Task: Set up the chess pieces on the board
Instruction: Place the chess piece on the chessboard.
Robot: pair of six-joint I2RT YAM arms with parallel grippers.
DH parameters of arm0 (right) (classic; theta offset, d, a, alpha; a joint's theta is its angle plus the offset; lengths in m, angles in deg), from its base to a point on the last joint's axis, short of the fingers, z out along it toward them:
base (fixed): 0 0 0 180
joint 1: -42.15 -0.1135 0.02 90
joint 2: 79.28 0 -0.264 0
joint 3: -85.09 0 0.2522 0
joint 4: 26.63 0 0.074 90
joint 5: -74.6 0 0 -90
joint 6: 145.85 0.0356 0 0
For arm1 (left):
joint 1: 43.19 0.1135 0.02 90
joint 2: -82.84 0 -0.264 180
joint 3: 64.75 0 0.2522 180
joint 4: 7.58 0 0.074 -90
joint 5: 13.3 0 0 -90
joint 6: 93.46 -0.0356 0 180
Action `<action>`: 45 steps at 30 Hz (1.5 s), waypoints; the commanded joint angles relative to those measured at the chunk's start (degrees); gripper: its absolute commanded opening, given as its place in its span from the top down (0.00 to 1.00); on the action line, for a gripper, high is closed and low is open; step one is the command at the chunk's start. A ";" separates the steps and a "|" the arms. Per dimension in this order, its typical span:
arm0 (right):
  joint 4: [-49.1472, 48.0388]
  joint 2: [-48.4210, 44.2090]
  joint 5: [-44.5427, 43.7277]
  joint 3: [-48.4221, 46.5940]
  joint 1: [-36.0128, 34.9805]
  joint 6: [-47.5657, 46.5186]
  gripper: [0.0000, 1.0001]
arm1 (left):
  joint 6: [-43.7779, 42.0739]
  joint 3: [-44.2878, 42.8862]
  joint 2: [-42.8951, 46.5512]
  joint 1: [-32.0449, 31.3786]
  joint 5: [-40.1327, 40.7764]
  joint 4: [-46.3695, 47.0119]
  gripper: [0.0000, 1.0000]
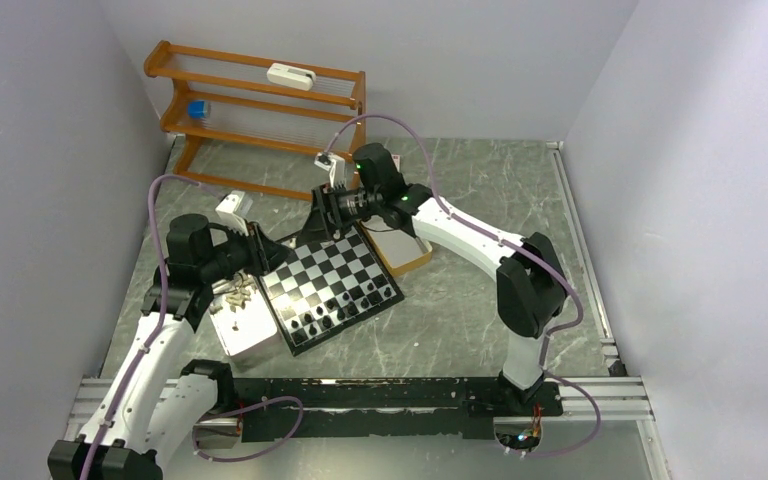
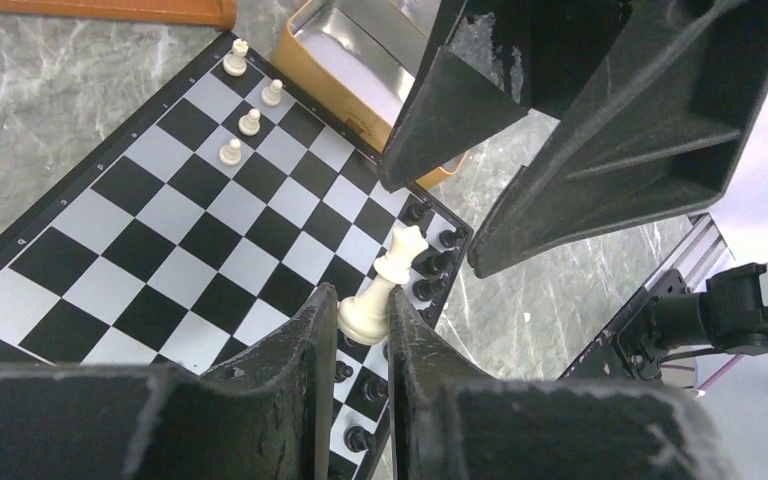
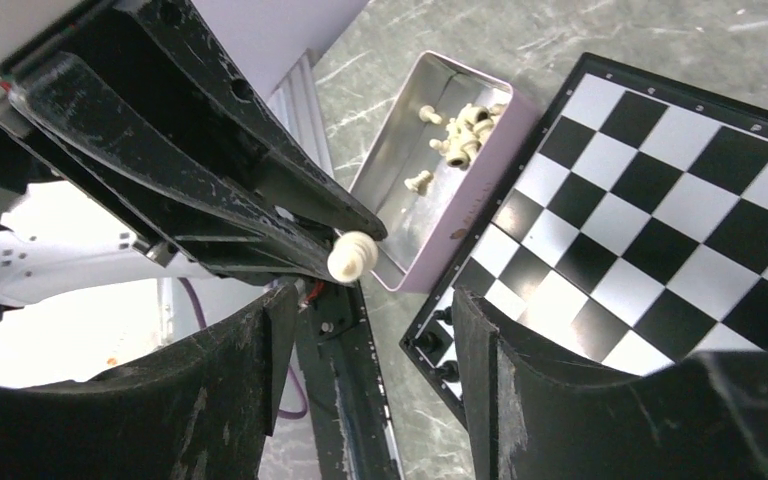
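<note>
Now gripping one cream-white chess piece [image 2: 378, 288] in the nearly closed left gripper [image 2: 362, 302], tilting it above the board [image 2: 160, 230], away from the black pieces [image 2: 436, 263] lining one edge. Hovering the right gripper [image 3: 372, 300] just opposite, jaws standing apart, holding nothing. Storing more cream pieces [image 3: 465, 128] in the metal tray [image 3: 392, 165] just beside the board.

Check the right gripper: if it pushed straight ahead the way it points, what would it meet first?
Probably the white chess piece clamped in the left gripper, lying almost dead ahead of the open right gripper; the gap between them is hard to judge.
</note>
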 commanded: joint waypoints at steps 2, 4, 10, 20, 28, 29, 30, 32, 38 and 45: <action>-3.12 2.02 3.78 -3.20 -0.59 2.35 0.40 | -1.76 0.48 0.62 -0.47 -2.74 2.81 0.83; -3.14 2.70 4.24 -3.68 -0.76 2.57 0.41 | -1.64 0.68 0.63 -0.47 -2.74 3.19 0.82; -2.17 4.28 4.15 -5.17 -1.72 2.29 0.47 | -1.65 0.96 0.14 -0.47 -3.03 3.41 0.82; -3.88 4.82 4.25 -4.74 -2.19 3.34 0.79 | -2.16 0.75 0.65 -0.47 -1.99 2.82 0.81; -3.30 3.97 -0.75 -4.56 -1.87 2.13 0.85 | -1.36 -0.36 -0.71 -0.47 0.20 1.12 0.68; -3.30 3.99 -1.99 -4.44 -1.73 2.10 0.85 | -1.63 -0.50 -1.07 -0.47 -0.50 1.06 0.68; -3.30 4.02 -2.76 -4.39 -1.45 2.10 0.86 | -1.76 -0.61 -1.26 -0.47 -1.06 0.99 0.67; -3.70 4.07 -4.05 -4.15 -1.01 2.26 0.86 | -1.66 -0.85 -1.25 -0.47 -0.68 0.59 0.65; -3.17 5.30 -7.90 -4.98 0.35 1.20 0.87 | -2.09 -2.04 0.00 -0.47 1.22 -1.55 0.22; -0.85 7.61 -12.93 -7.41 1.11 -0.62 0.88 | -2.97 -4.23 0.47 -0.47 5.97 -4.91 0.03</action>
